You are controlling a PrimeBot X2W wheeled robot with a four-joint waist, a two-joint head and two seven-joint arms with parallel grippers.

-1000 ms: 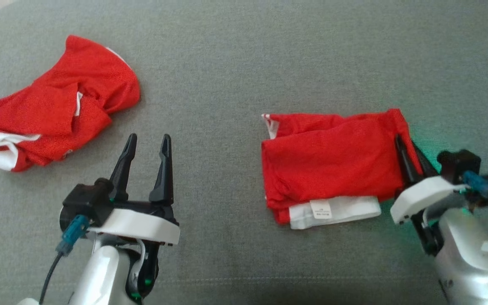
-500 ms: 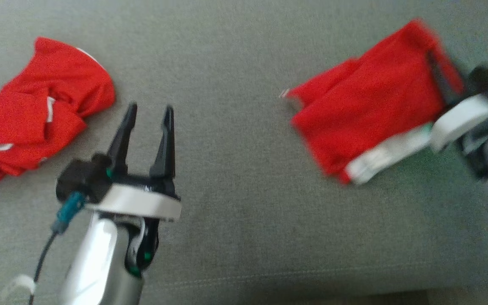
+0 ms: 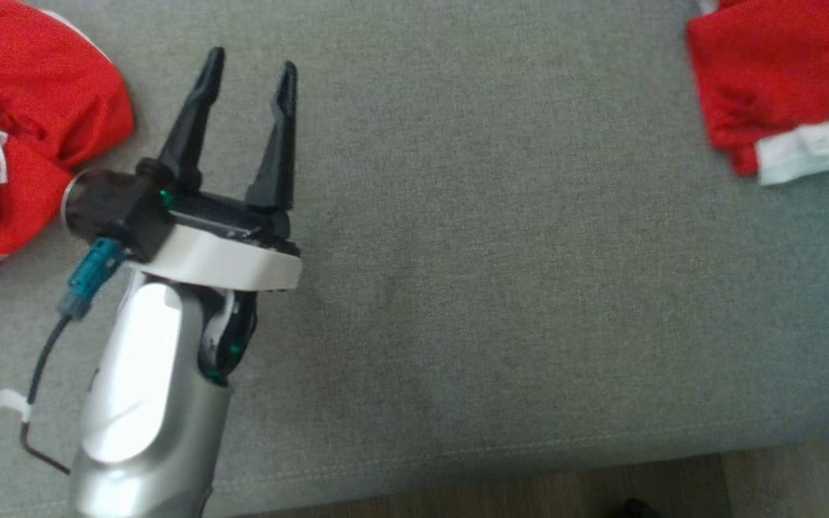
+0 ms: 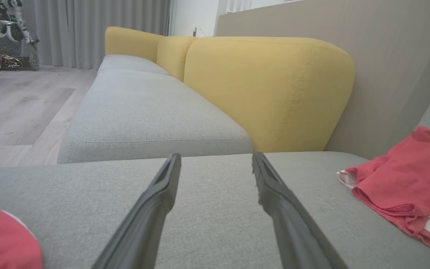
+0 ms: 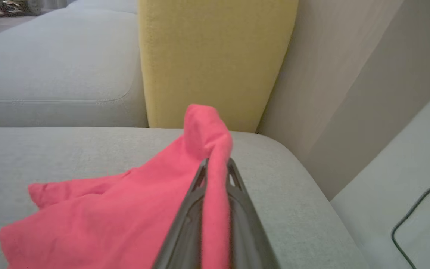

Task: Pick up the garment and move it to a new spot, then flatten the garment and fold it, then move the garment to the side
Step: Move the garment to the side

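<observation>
Nearest is a strip of wooden floor (image 3: pixel 601 483), then the front edge of the grey sofa seat (image 3: pixel 494 252). Over this seat hovers the left gripper (image 3: pixel 253 59) on its silver arm. Its 2 dark fingers are spread wide apart and there is nothing between them; in the left wrist view only bare grey fabric lies under the left gripper (image 4: pixel 215 156).

I count 2 red garments on the seat, well apart. The crumpled garment (image 3: pixel 19 108) lies just beside the left gripper, on its outer side. The folded garment (image 3: pixel 767 79) lies far to the right, with a white band (image 3: pixel 817 147) at its near edge; a small label is on the band, but I cannot read it.

The right gripper (image 5: pixel 218 162) has its 2 fingers almost together, pinching one edge of the folded garment (image 5: pixel 106 209), so the cloth stands up in a small peak above the tips.

Behind the seat stand 3 yellow back cushions (image 4: pixel 267 89). Further away are a beige wall (image 4: pixel 386 56) and grey curtains (image 4: pixel 88 30).
</observation>
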